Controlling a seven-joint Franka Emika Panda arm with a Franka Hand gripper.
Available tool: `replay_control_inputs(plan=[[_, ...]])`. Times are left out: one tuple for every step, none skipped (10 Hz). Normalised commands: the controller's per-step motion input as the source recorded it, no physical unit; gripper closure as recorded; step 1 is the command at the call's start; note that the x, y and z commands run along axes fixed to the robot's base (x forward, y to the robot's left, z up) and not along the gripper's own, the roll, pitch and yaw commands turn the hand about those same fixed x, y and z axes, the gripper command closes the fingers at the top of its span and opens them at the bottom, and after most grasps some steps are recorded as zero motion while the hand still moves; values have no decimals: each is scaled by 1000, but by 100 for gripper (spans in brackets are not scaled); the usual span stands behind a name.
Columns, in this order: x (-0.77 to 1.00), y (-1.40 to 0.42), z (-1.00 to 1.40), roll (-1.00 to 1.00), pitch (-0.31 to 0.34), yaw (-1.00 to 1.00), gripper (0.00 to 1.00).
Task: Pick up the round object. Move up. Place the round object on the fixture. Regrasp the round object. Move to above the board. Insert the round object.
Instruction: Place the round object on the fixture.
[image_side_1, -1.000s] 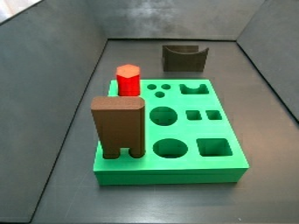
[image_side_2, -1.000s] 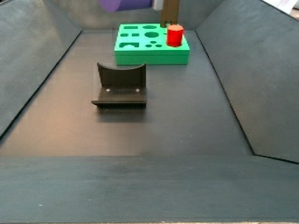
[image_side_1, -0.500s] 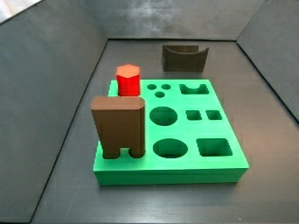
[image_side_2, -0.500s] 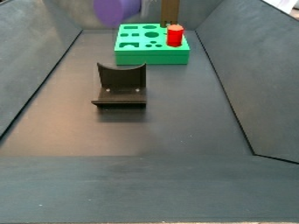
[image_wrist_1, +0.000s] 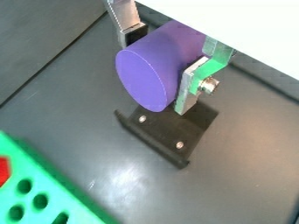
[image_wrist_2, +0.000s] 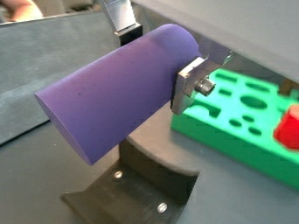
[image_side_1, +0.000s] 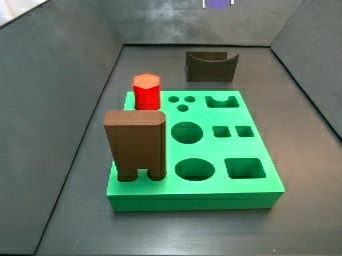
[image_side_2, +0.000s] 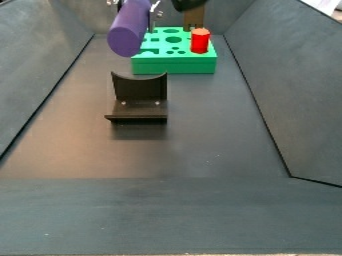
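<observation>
Purple matte cylinder peg (image_wrist_1: 156, 68) clamped in the gripper (image_wrist_1: 167, 54), held in the air.
Peg hangs tilted above the dark notched fixture block (image_side_2: 136, 98) in a side view; thick green holed board (image_side_2: 174, 49) with red hexagonal peg (image_side_2: 201, 40) sits behind on the table (image_side_2: 160, 170).

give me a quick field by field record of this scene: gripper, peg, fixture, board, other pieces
gripper: shut on the purple peg, in the air above the fixture
purple peg: held lying tilted between the fingers, not touching the fixture
fixture: dark notched bracket on the floor, notch empty
green board: on the floor beyond the fixture in a side view, round and square holes open
red hexagonal peg: standing upright in the board
brown block: standing upright on the board
</observation>
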Motion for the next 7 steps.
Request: replay_control_inputs(plan=[[55,29,-20,-1000,269,343,100],[75,35,-18,-1000,316,279,100],[85,42,-22,-1000,368,202,100],[88,45,-24,-891,363,94,100],[78,47,-17,-677,312,-41,100],[74,48,-15,-508,264,-106,100],[74,43,-16,-345,209,-146,100]])
